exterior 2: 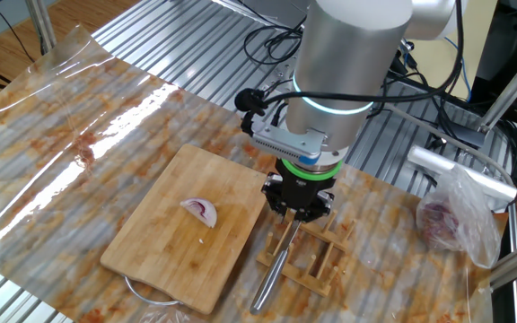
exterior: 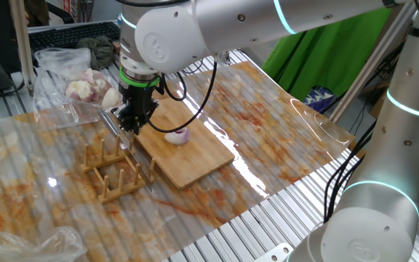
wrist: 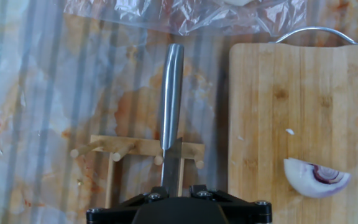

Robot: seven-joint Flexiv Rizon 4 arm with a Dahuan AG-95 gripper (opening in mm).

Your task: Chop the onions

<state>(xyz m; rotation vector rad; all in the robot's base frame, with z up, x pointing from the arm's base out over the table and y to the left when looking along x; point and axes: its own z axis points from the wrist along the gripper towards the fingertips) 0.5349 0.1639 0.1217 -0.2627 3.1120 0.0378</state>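
Right now my gripper point(exterior 2: 298, 208) hangs over the wooden rack point(wrist: 135, 154), next to the bamboo board point(exterior 2: 164, 242).

Just beside the board's edge, the rack carries a steel knife point(wrist: 169, 106), its handle reaching out toward a crinkled plastic bag point(exterior: 64, 80) of peeled bulbs. My fingers point straight down at the knife where it lies in the rack; whether they pinch it or stand slightly parted, I cannot tell, because my own hand blocks the tips in every view. Only one onion wedge point(wrist: 316, 178) lies on the board, well clear of me, with a tiny scrap near it. The knife's blade end is lost under my hand. The board's metal loop handle point(wrist: 319, 32) sticks out past its end; open plastic-covered table point(exterior 2: 70, 135) spreads beyond the board's far side.
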